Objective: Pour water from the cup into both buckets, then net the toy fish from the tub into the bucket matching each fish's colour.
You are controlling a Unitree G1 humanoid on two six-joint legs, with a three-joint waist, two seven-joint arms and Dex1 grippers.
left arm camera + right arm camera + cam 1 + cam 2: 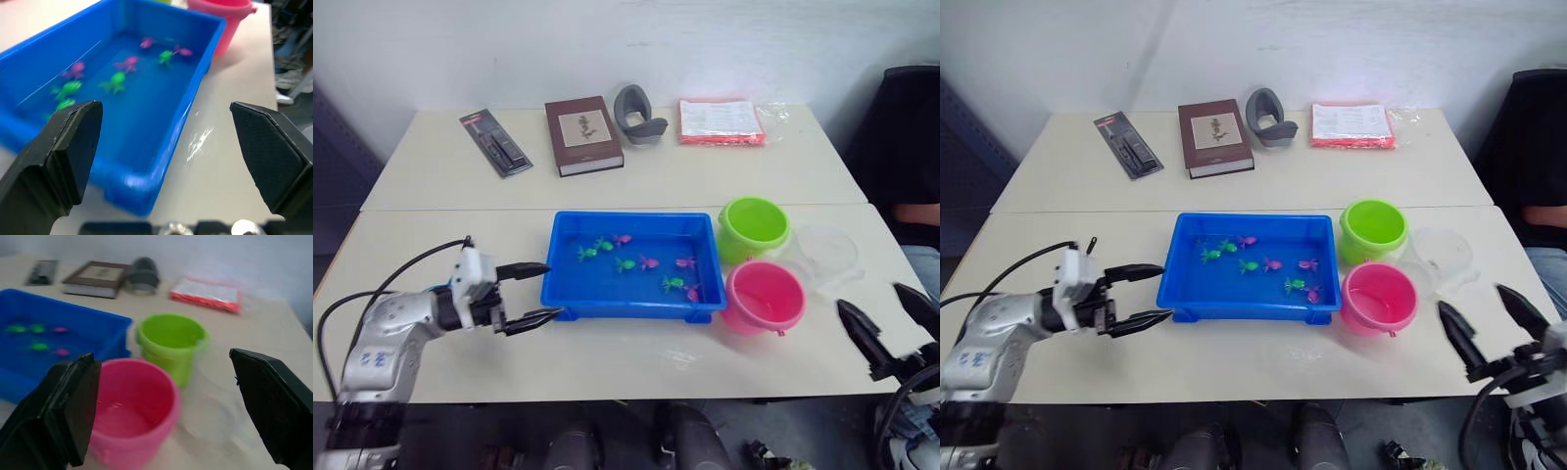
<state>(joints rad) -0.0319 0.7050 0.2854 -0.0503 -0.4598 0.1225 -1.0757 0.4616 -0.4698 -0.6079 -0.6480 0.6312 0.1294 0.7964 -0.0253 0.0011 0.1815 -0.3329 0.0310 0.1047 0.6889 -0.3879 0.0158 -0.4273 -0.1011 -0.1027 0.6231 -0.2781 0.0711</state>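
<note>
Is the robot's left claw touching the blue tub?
Apart. The left end effector is up in the air, higher than the tub.

The tub (705, 257) is glossy bright blue plastic, its rim catching highlights. The green bucket (753, 227) and pink bucket (764, 296) are smooth, shiny plastic. The cup (826, 253) is clear, see-through plastic. The toy fish (649, 262) look like small moulded plastic. The table (431, 245) has a smooth, matt cream surface. The book (582, 134) has a matt brown cover. Both grippers' fingers (63, 147) are matt black.
</note>
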